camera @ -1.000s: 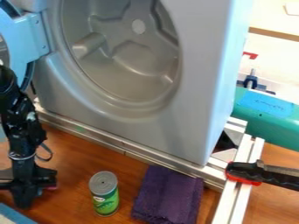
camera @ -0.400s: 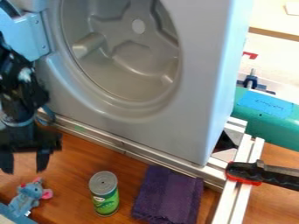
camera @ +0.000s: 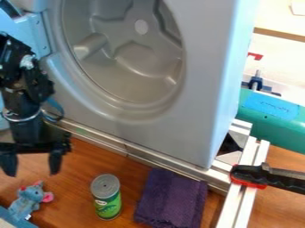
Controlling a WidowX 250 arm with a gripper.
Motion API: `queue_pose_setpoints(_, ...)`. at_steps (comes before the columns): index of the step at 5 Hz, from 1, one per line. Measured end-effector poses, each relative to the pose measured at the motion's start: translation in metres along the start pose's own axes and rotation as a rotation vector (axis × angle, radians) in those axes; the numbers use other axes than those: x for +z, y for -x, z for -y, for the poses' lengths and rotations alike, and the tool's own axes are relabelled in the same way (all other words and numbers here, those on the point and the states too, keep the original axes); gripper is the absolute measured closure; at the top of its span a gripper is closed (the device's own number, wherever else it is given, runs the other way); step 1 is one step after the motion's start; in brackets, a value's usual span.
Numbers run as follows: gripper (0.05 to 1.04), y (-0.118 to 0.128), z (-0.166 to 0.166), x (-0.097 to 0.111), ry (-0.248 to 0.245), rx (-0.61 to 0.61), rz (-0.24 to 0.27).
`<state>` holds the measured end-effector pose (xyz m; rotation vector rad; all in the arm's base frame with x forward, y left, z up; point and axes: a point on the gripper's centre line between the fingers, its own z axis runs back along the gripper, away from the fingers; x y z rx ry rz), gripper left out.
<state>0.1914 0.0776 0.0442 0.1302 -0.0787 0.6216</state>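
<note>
So there's this little blue-gray plush mouse (camera: pixel 26 204) on the wooden surface (camera: pixel 71 192), kinda fuzzy looking, with bright pink ears and a small white bit down by its bottom end. It's sitting right beside a blue edge (camera: pixel 13 219) in the near left corner. The black gripper (camera: pixel 33 173) hangs just above it, fingers wide apart with nothing between them. Green can (camera: pixel 107 207) stands upright off to the right, then a folded purple cloth (camera: pixel 171 199).

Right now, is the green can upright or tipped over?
Upright: the green can stands on its base on the wooden surface, with its round grey top facing up and the label on its side below.
</note>
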Motion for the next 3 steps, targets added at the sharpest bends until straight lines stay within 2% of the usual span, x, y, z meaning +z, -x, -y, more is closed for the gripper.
queue_pose_setpoints(1,0.079,0.033,0.024,0.012,0.072,-0.214,-0.064)
queue_pose_setpoints(3,0.080,0.098,0.071,0.008,0.063,-0.540,-0.114)
